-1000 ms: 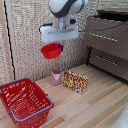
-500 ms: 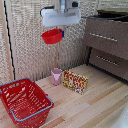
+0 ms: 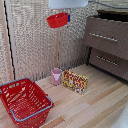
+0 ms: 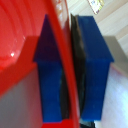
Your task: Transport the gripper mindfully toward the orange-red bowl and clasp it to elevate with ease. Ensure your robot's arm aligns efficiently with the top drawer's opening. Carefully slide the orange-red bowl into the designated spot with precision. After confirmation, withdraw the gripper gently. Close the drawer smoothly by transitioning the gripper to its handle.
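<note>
The orange-red bowl point(image 3: 57, 20) hangs high in the air near the top of the exterior view, tilted, held by its rim. My gripper point(image 3: 67, 16) is shut on that rim; only the bottom of the white hand shows at the frame's top edge. In the wrist view the two dark-blue fingers point(image 4: 95, 65) pinch the bowl's thin red rim point(image 4: 64, 55) between them. The dresser stands at the exterior view's right, with the top drawer point(image 3: 106, 35) and its silver handle point(image 3: 104, 36). Whether the top drawer is open I cannot tell.
A large red mesh basket point(image 3: 22, 102) sits on the wooden floor at the exterior view's lower left. A pink cup point(image 3: 56, 76) and a colourful box point(image 3: 75, 81) stand near the middle. The lower drawer point(image 3: 109, 62) has its own silver bar.
The gripper has risen with the bowl; the hand is now mostly above the frame's top edge. Nothing else moved.
</note>
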{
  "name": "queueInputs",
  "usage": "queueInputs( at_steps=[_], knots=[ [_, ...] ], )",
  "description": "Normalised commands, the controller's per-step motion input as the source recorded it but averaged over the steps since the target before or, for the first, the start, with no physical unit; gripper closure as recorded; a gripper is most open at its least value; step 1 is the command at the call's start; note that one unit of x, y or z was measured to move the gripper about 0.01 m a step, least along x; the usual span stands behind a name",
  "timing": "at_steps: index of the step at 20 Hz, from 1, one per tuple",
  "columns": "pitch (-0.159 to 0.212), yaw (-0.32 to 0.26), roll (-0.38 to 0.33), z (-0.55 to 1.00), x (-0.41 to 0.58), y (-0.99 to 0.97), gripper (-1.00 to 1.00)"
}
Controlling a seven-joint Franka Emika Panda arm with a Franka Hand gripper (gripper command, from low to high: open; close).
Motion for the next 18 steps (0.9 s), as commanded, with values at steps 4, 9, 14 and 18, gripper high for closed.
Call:
queueInputs(
  at_steps=[4, 9, 14, 18],
  knots=[
    [0.087, -0.210, -0.002, 0.61, 0.131, -0.45, 1.00],
    [0.129, -0.237, -0.003, 0.53, 0.089, -0.49, 1.00],
    [0.132, -0.220, 0.000, 0.49, 0.042, -0.56, 1.00],
    [0.115, -0.206, 0.000, 0.49, 0.020, -0.60, 1.00]
  ],
)
